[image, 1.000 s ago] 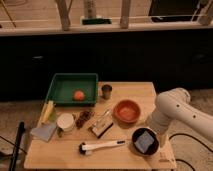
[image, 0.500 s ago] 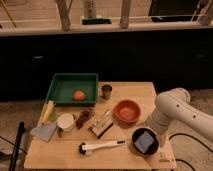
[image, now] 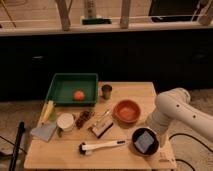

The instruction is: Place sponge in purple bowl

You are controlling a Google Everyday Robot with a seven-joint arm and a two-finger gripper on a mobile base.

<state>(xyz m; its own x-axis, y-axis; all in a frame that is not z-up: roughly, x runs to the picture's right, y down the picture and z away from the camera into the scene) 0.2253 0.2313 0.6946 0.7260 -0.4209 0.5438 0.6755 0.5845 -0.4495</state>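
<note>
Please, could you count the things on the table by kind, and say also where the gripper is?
Bowls: 2, the purple bowl holding the sponge, and an orange bowl
Sponges: 1
Cups: 2, white and metal
Trays: 1, green
Brushes: 1
Cloths: 1
Total of these: 8
The gripper is hidden behind the white arm, right of the purple bowl.

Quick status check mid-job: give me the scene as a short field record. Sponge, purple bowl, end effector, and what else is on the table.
sponge: pale blue-grey pad, lying inside the purple bowl
purple bowl: dark bowl at the table's front right, near the edge
end effector: not visible; white arm stands just right of the bowl
orange bowl: behind the purple bowl
green tray: back left, holding an orange ball
metal cup: beside the tray
white cup: left centre
brush: along the front edge
grey cloth: front left
</note>
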